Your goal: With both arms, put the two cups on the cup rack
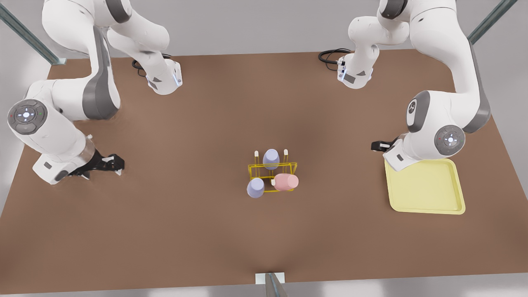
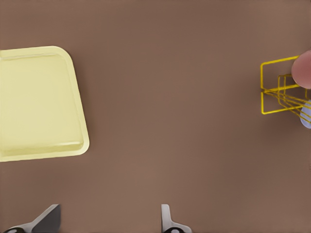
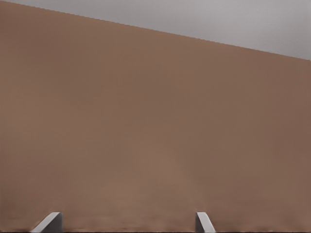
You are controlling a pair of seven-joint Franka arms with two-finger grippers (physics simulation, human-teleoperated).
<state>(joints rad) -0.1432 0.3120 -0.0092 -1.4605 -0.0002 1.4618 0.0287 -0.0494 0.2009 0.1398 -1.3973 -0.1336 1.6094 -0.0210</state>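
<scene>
A pale yellow tray (image 1: 429,194) lies flat on the brown tabletop (image 1: 185,231), near the front view's right edge. Black cables (image 1: 330,55) lie at the far edge.

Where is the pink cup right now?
The pink cup lies tipped on its side at the yellow rack's near corner, toward the front view's right, in the middle of the table, with a lavender cup just beside it.

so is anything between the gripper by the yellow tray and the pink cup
Nothing visible. Bare brown table lies between the left gripper, jaws open, and the pale pink tapered cup on the yellow wire rack. The flat pale-yellow tray sits off that line.
</scene>
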